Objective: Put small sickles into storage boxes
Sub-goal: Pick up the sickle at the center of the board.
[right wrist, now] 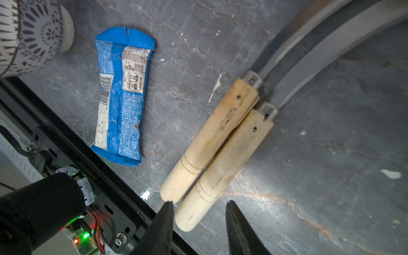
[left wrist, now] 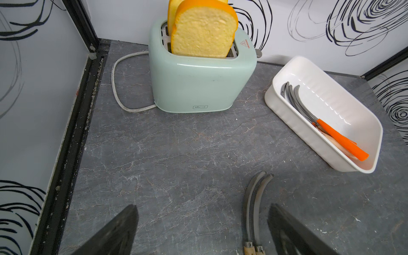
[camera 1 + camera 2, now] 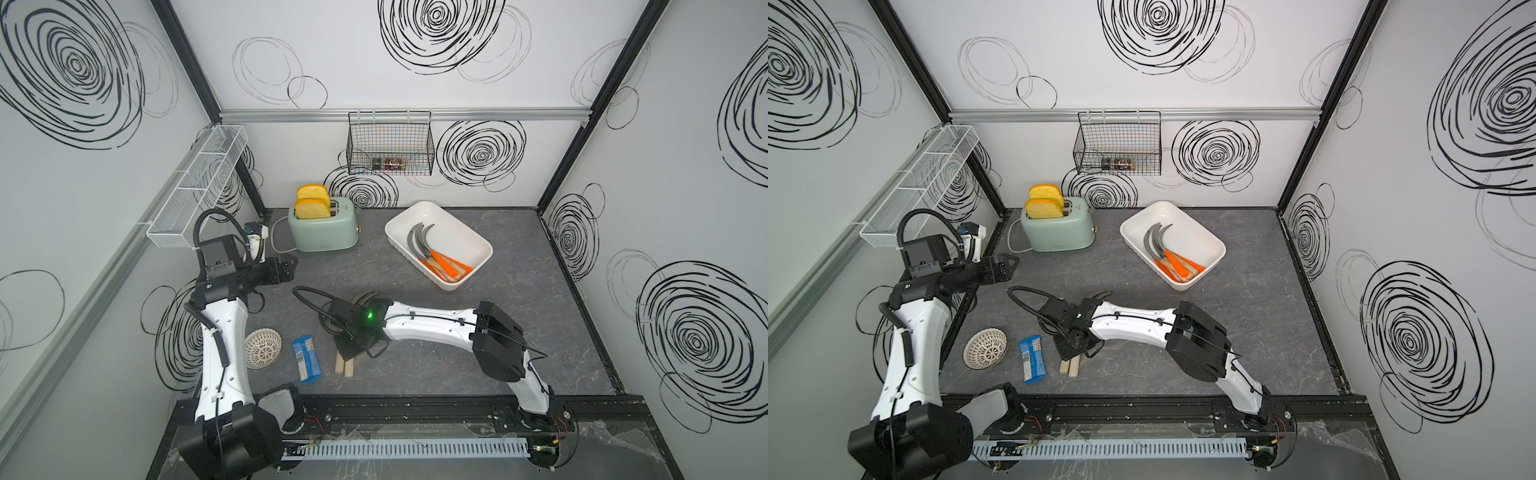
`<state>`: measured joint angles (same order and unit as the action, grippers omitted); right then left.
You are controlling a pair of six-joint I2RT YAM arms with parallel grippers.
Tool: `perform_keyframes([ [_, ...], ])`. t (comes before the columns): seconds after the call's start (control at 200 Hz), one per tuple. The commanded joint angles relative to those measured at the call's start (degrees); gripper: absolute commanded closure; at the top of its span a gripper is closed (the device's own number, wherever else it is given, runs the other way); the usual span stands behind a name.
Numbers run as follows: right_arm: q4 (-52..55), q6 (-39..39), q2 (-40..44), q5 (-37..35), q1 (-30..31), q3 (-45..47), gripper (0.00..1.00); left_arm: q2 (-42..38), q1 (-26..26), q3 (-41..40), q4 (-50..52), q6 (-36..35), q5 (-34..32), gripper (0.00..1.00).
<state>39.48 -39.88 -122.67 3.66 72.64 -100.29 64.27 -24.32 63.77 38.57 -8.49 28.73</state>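
Because the two pale wooden-handled sickles with curved grey blades (image 1: 220,141) lie pressed side by side at about 8 o'clock on the grey table (image 3: 498,332), the right gripper (image 1: 199,202) has little room. Its jaws stand narrowly apart at the butt ends and bracket one handle, with one fingertip (image 1: 167,212) at the seam against the neighbouring handle. Nothing is lifted yet. I judge this to be the set-up for a pinch on a single handle, and the neighbour may well drag along.

The white plastic rectangular tub (image 3: 455,239) sits angled near 1 o'clock and holds several sickles (image 3: 432,253). Their orange and wooden handles are bunched in its nearer corner and the blades reach toward 11 o'clock, probably where they slid on release. The left gripper (image 2: 202,206) hangs at 9 o'clock with its jaws wide and empty, clear of the right arm's likely path to the tub.
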Motion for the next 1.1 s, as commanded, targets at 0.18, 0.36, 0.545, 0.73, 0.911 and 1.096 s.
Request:
perform_keyframes([
  [0.18,4.4,-0.8,-3.5,-2.5,0.1,-2.5,0.57,-0.5,-3.2,1.1,-0.9,-0.8,3.7,0.04],
  [0.36,5.5,-0.6,-4.8,-2.3,0.0,-3.8,0.57,0.7,-4.7,1.9,0.4,-0.7,6.3,0.04],
  [0.545,6.7,-0.6,-6.0,-2.7,0.0,-4.7,0.57,0.5,-5.0,1.9,0.5,-1.5,6.4,0.04],
  [0.73,7.0,-0.4,-7.4,-2.2,0.0,-5.5,0.57,0.5,-5.1,1.8,0.8,-2.1,6.5,0.04],
  [0.911,8.5,-0.3,-8.4,-3.2,0.1,-6.4,0.57,0.5,-5.1,1.8,1.1,-2.4,6.8,0.04],
  [1.096,10.6,-0.2,-9.1,-4.6,0.1,-6.8,0.57,0.5,-5.2,1.9,1.1,-2.5,6.8,0.04],
])
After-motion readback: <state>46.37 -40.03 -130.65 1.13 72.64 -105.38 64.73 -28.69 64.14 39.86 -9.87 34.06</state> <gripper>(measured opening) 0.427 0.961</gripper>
